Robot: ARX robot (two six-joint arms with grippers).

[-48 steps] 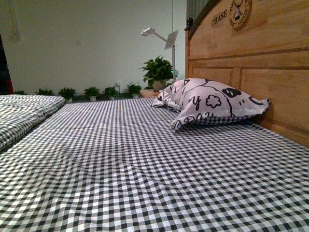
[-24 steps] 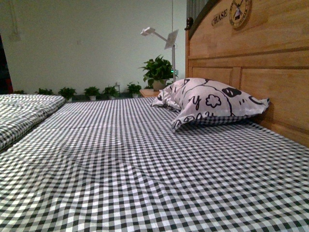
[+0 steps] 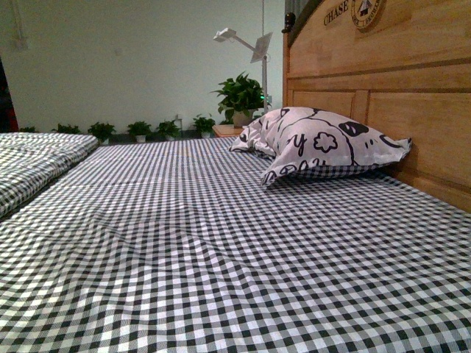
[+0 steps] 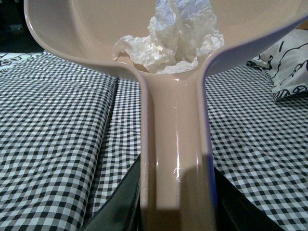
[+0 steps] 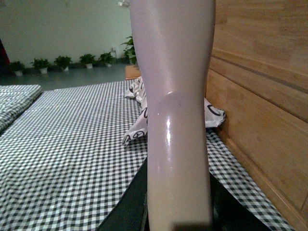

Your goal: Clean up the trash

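Checked bedding [image 4: 57,125] lies below; crumpled paper [image 4: 175,36] is carried in a dustpan [image 4: 175,159]; both grippers' finger states cannot be told.

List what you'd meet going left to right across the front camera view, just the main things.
Folded checked bedding → row of small potted plants → large potted plant → white cartoon-print pillow → wooden headboard.
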